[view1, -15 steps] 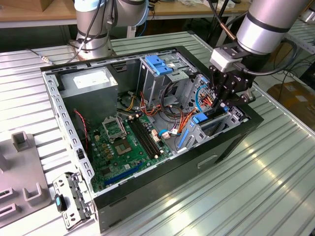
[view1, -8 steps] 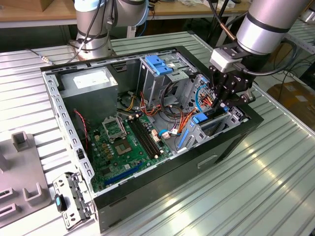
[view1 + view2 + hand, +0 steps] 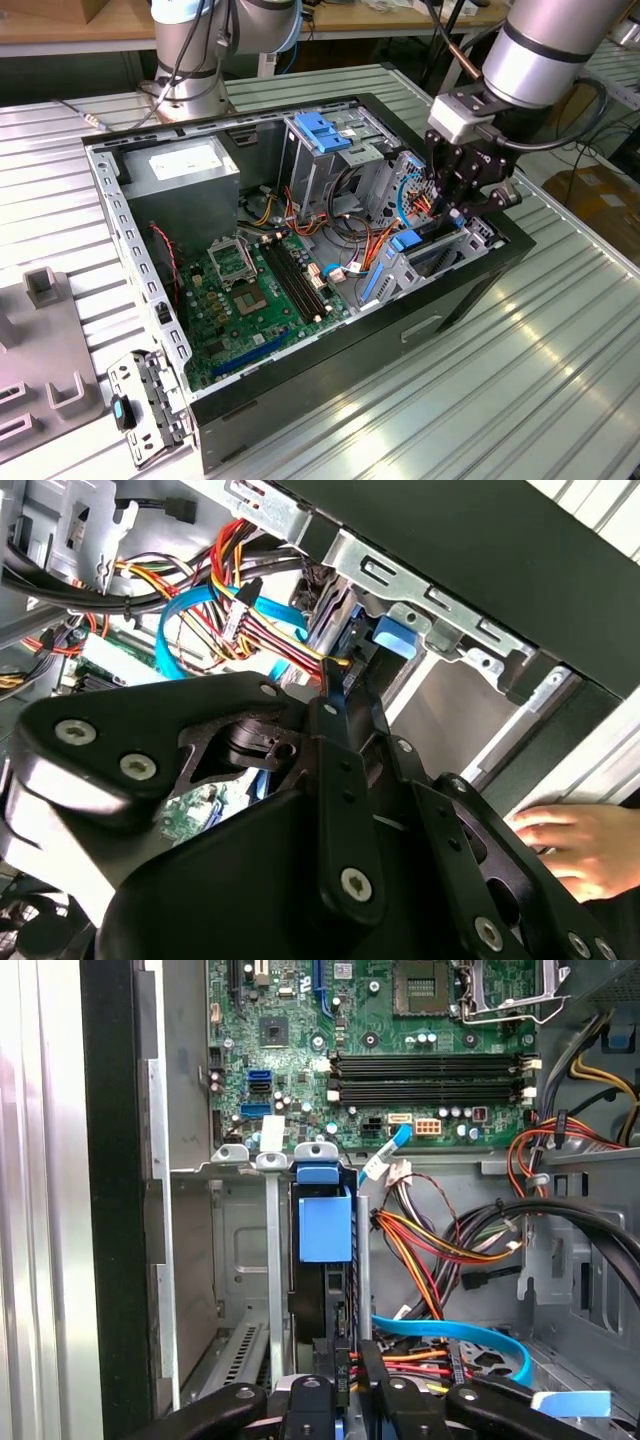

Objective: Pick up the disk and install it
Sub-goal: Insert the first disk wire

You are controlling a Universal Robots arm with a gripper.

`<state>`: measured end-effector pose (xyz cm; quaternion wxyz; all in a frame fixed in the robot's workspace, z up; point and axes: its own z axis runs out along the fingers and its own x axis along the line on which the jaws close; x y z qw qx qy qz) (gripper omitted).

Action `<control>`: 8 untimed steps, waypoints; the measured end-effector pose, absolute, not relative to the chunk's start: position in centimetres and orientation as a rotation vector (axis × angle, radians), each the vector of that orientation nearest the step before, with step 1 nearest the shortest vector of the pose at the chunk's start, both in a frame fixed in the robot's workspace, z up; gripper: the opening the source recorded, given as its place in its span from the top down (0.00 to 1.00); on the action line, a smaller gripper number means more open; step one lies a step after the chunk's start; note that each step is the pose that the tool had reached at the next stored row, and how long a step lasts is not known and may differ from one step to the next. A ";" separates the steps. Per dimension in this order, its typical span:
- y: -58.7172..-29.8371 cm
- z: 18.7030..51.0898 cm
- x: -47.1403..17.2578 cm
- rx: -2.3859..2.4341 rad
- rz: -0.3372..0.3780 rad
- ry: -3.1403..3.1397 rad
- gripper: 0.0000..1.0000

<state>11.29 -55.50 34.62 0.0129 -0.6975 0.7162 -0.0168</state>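
The disk (image 3: 325, 1225) stands on edge in a slot of the grey drive bay (image 3: 240, 1260) at the case's front corner, with its blue carrier frame facing out. In the exterior view its blue end (image 3: 408, 240) shows just below my gripper (image 3: 450, 205). My gripper (image 3: 340, 1385) reaches into the bay from above, and the black fingers (image 3: 345, 770) are still part open around the disk's near edge (image 3: 336, 685). The lower part of the disk is hidden inside the bay.
The open computer case (image 3: 130, 230) lies on a slatted metal table (image 3: 520, 380). Orange, red and blue cables (image 3: 440, 1250) crowd beside the bay, and the motherboard (image 3: 400, 1050) lies beyond. A blue latch piece (image 3: 322, 130) tops another grey cage. A person's hand (image 3: 580, 845) rests outside the case wall.
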 end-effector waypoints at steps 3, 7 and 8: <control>-55.5 35.3 11.3 -2.174 -0.052 2.232 0.76; -55.5 35.4 11.3 -2.173 -0.052 2.232 0.76; -55.5 35.4 11.3 -2.174 -0.053 2.232 0.77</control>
